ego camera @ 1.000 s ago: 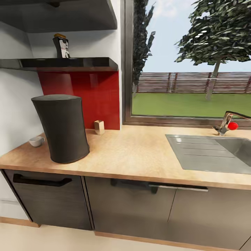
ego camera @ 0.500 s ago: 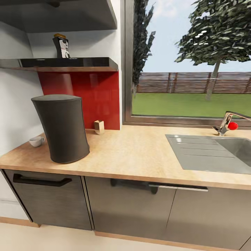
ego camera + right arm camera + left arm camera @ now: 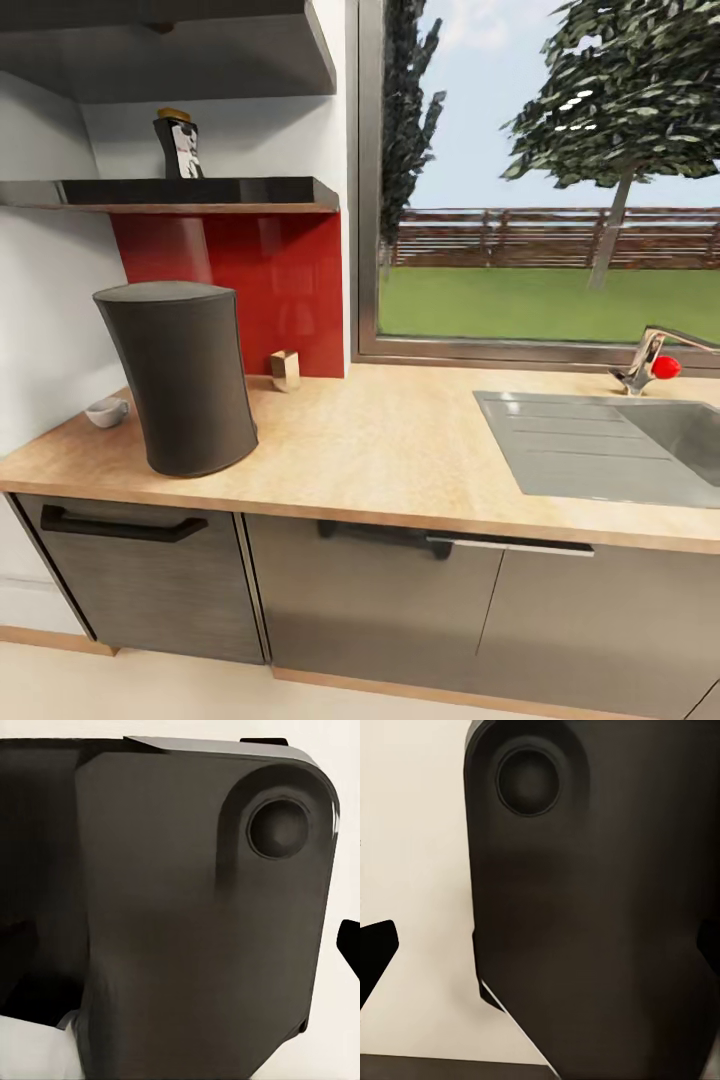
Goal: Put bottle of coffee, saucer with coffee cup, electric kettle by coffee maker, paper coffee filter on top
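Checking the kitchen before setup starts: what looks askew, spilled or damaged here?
Nothing stands out. The coffee maker stands upright on the countertop, the coffee cup upright beside it, the bottle of coffee upright on the kitchen shelf.

The countertop [image 3: 400,450], a light tan wood-look worktop, runs along the wall under the window. Near its left end and front edge stands the coffee maker [image 3: 182,375], upright. Just beside it, toward the left end, sits the coffee cup [image 3: 106,411]. At the back edge, against the red splashback, stands the paper coffee filter [image 3: 285,369]. A steel sink [image 3: 600,445] is set into the right part, with a tap [image 3: 655,358] at its back. Above the left end, the kitchen shelf [image 3: 180,192] carries the bottle of coffee [image 3: 179,145], upright.
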